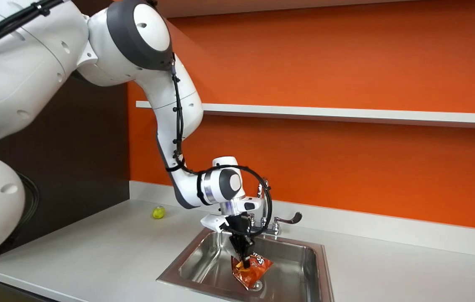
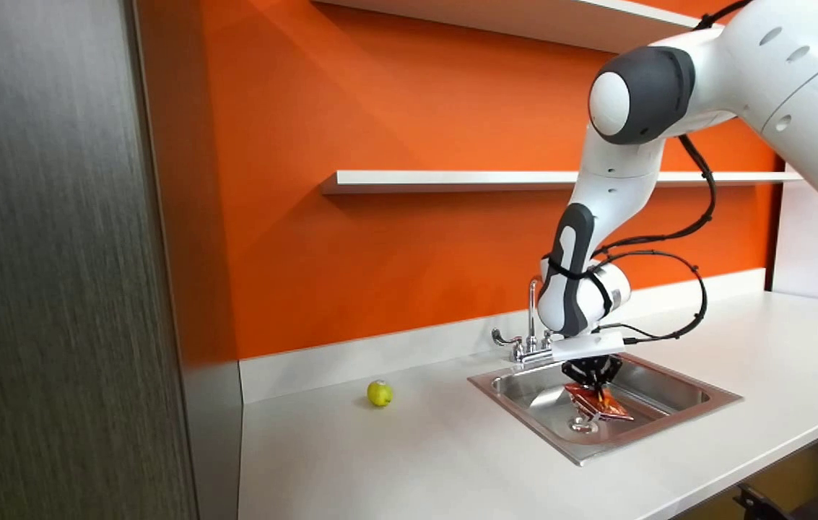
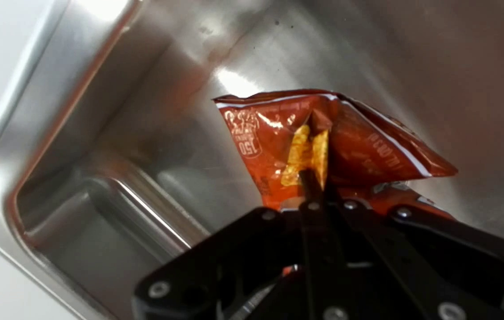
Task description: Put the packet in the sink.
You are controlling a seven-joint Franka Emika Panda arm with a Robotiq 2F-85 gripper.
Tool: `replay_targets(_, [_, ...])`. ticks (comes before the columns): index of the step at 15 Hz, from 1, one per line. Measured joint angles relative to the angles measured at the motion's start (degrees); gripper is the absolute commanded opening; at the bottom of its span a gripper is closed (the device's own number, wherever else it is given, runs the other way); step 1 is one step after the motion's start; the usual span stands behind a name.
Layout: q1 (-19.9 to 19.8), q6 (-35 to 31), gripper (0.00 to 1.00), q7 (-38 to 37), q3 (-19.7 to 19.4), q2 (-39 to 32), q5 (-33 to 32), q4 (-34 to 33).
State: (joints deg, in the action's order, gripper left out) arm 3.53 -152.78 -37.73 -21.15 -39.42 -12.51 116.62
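Note:
The packet (image 1: 254, 272) is red-orange and crinkled with white edge stripes. In both exterior views it is inside the sink (image 1: 325, 268), below the rim and close to the drain; it also shows in an exterior view (image 2: 591, 399). My gripper (image 1: 245, 263) points down into the basin and its fingers are closed together on the packet, pinching a fold. In the wrist view the fingertips (image 3: 316, 184) press into the yellow part of the packet (image 3: 274, 142), and the gripper hides its lower part. I cannot tell whether the packet touches the basin floor. The sink rim shows in the wrist view (image 3: 71, 66).
A chrome faucet (image 2: 532, 318) with handles (image 1: 289, 219) stands behind the sink, close to my wrist. A yellow-green round object (image 1: 158, 212) sits on the white counter (image 1: 94, 243). A white shelf (image 1: 346, 113) runs along the orange wall. A dark panel (image 2: 55, 289) stands at one end.

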Motion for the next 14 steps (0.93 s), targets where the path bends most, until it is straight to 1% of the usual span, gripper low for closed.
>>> replay_targets(7, [1.22,-0.80,0.00,0.00,0.62,-2.57,2.39,0.70])
replay_targets(13, [2.58,-1.96,0.00,0.02,0.64,-2.91,3.09,2.58])
replay_targets(14, [2.73,-2.10,0.23,0.03,0.65,-2.91,3.18,2.86])
